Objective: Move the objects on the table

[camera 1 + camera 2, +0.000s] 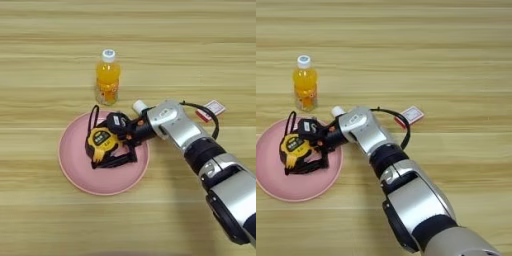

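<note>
A yellow-black tape measure with a black strap lies on the pink plate. My right gripper reaches in from the right, its two black fingers on either side of the tape measure, shut on it. The orange-juice bottle stands upright on the table just behind the plate. Only the white end of the glue stick shows behind my wrist. A red-white packet lies flat to the right of my forearm.
My silver forearm crosses the table from the lower right, with a black cable looping near the packet. The bottle stands close to the plate's far rim.
</note>
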Robot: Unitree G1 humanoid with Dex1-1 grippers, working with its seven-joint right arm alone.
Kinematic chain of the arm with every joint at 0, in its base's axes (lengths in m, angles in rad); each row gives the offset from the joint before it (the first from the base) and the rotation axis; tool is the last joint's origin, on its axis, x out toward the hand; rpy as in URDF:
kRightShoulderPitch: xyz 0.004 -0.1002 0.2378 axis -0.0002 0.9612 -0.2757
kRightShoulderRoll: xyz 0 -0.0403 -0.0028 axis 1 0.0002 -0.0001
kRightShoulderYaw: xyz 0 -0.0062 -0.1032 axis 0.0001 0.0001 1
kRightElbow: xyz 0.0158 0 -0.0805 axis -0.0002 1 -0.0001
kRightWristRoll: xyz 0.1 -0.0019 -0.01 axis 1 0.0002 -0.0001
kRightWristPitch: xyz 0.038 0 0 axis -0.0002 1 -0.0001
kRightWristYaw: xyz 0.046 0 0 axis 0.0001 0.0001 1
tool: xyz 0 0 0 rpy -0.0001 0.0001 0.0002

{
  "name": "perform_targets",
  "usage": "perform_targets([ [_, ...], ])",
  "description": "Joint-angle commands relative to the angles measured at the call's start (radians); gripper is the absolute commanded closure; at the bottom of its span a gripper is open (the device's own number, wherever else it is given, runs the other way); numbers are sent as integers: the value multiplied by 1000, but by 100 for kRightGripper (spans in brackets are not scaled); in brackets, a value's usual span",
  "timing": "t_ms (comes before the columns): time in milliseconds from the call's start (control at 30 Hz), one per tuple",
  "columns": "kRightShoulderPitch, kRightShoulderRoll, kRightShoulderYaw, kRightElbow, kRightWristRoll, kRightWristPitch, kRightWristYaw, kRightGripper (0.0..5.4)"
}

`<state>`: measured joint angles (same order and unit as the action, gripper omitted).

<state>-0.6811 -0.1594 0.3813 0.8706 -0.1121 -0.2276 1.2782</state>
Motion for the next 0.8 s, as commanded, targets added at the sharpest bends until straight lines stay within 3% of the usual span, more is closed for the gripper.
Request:
perform_targets([
  [33, -82, 0, -23, -33, 10, -15, -27, 84],
  [333, -84, 2, -26, -37, 12, -13, -30, 84],
  [567, -87, 3, -29, -35, 10, -12, -40, 6],
  [800, -98, 0, -40, -31, 15, -14, -44, 3],
])
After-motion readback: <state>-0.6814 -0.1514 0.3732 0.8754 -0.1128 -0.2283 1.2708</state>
